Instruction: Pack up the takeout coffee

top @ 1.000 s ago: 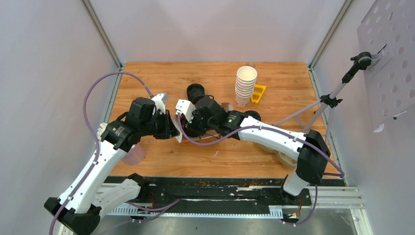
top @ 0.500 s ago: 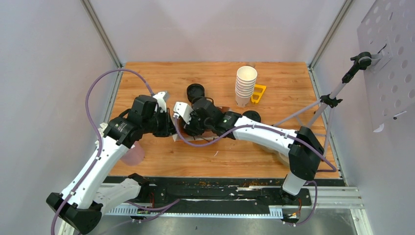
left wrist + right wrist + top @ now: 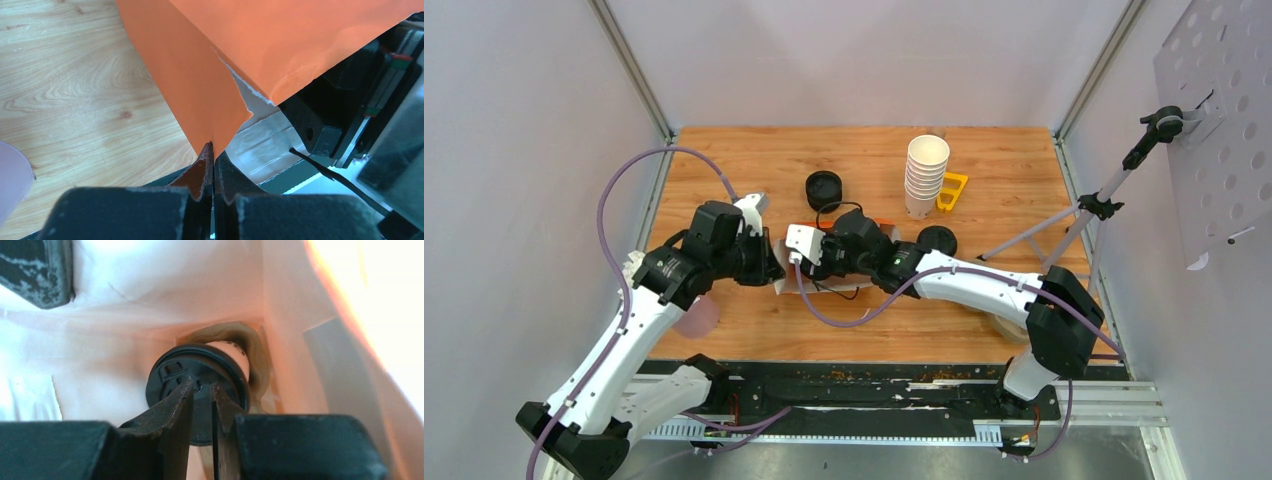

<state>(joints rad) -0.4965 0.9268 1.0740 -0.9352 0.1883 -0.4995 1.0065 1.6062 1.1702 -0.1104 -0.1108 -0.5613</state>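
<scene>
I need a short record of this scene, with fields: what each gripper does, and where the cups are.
left gripper: shut on an edge of the orange bag
right gripper: inside the bag, almost closed at a lid; grip unclear
cup in bag: black lid faces the wrist camera
black lids: on the table, outside the bag
stack of cups: upright, at the rear

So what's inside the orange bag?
One small white cup with a black lid sits inside the orange bag, right in front of the right gripper. The bag's white lining surrounds it. The cup hides the bag's bottom behind it, but something brown shows further in.
</scene>
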